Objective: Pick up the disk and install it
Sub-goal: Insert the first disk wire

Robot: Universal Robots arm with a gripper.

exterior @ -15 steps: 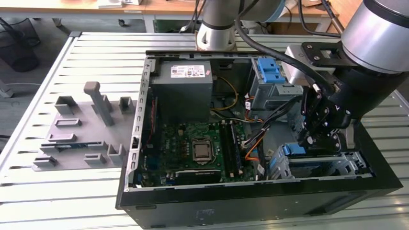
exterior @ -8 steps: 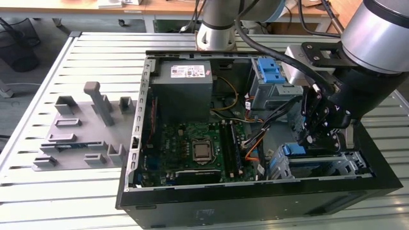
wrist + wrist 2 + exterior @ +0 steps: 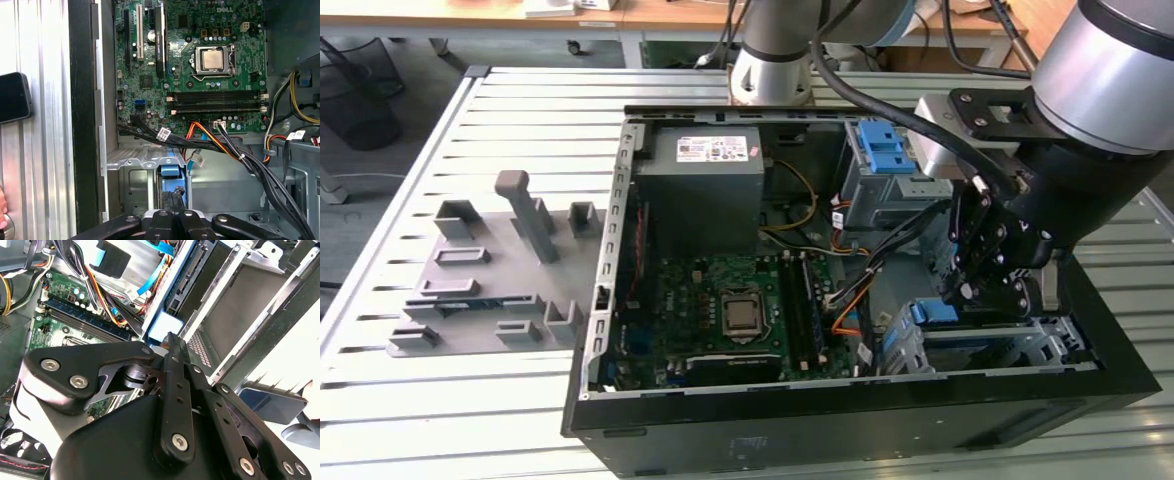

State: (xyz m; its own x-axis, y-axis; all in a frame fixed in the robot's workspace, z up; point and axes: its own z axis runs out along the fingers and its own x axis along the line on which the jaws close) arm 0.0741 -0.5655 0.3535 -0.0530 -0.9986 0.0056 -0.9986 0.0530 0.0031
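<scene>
The disk (image 3: 938, 312) sits edge-on in the metal drive cage (image 3: 1047, 340) at the front corner of the open computer case, on the exterior view's right. Its blue carrier bracket (image 3: 172, 172) shows at the cage mouth, and its pale blue end tab (image 3: 161, 326) lies beside the fingertips. My gripper (image 3: 983, 300) hangs straight over that cage. Its black fingers are shut together, with the tips (image 3: 172, 200) down at the bracket's end. The gripper (image 3: 172, 338) has nothing between its fingers.
Orange, black and blue cables (image 3: 220, 142) run close past the cage. The motherboard (image 3: 720, 300) and grey power supply (image 3: 707, 190) fill the case's left half. Another blue carrier (image 3: 887, 150) sits in the upper bay. A grey fixture (image 3: 494, 270) lies on the slatted table. A dark phone (image 3: 12, 97) lies outside the case.
</scene>
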